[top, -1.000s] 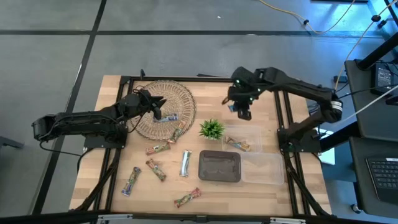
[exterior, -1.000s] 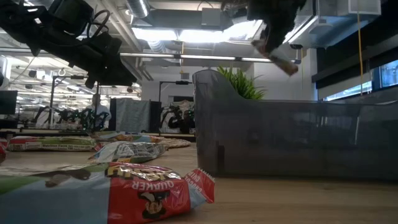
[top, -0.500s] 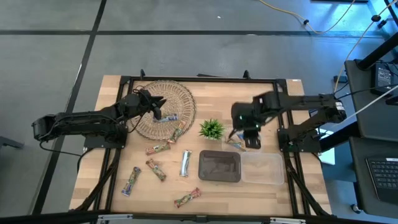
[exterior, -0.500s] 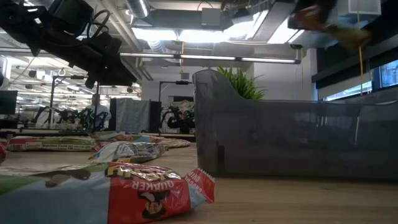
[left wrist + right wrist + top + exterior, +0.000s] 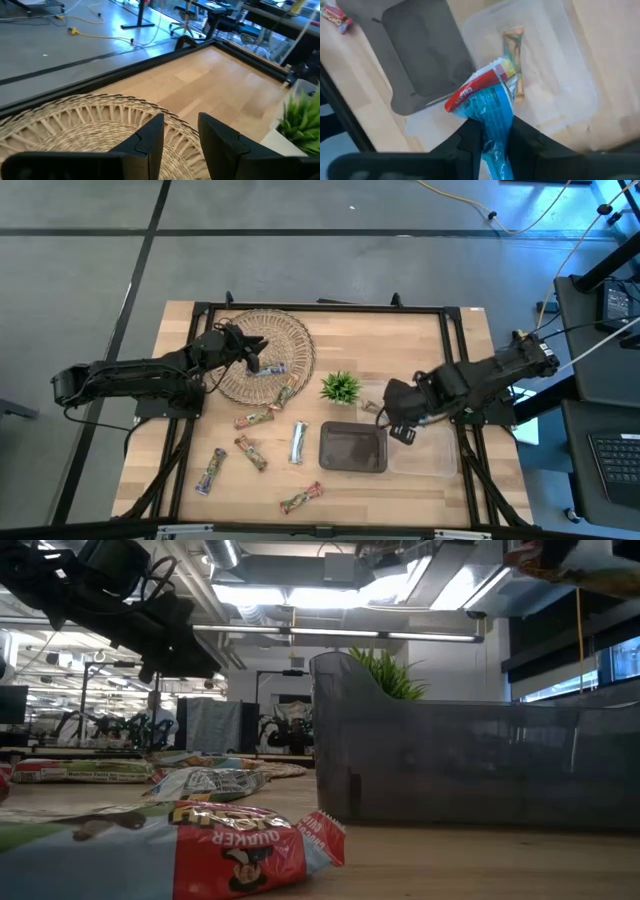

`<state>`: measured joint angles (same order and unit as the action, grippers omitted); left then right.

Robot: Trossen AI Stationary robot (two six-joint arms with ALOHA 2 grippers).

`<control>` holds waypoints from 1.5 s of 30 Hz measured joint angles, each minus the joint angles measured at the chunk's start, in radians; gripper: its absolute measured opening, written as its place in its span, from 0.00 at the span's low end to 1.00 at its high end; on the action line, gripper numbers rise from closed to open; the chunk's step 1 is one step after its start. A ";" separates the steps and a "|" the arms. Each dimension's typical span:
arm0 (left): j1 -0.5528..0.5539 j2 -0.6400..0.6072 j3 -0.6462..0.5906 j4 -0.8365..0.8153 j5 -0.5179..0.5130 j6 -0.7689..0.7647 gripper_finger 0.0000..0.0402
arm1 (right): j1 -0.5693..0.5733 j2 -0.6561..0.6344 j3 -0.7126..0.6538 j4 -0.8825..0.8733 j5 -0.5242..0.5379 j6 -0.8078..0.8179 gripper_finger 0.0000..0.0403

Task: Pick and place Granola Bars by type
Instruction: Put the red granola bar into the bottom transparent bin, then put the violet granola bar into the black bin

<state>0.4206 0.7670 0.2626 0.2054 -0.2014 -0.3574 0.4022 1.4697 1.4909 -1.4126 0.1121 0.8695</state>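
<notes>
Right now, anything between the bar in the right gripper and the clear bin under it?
Nothing visible. The right gripper is shut on a blue granola bar, held above the open clear bin. One tan bar already lies inside, with bare floor around it. The dark tray sits beside the bin, not over it.

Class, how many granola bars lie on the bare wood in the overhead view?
6 granola bars: one at the wicker basket rim, one beside it, three mid-table, one near the front edge. Others may be hidden.

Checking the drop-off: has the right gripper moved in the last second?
Yes. The right gripper, holding a blue bar, went from behind the plant to the clear bin beside it.
</notes>
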 joint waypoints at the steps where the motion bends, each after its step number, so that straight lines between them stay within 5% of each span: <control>1: 0.000 0.000 0.000 0.000 0.010 0.008 0.28 | 0.018 0.000 -0.012 0.002 0.000 0.029 0.20; 12: 0.000 0.000 0.000 0.000 0.017 0.046 0.28 | 0.176 0.001 -0.292 0.207 -0.041 0.205 0.20; 34: 0.000 0.000 0.000 0.000 0.017 0.047 0.28 | 0.185 0.001 -0.639 0.511 -0.167 0.247 0.20; 45: 0.000 0.000 0.000 0.000 0.017 0.047 0.28 | 0.185 0.001 -0.642 0.522 -0.208 0.246 0.43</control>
<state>0.4210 0.7670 0.2626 0.2054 -0.1844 -0.3107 0.5869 1.4708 0.8492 -0.8906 -0.0955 1.1157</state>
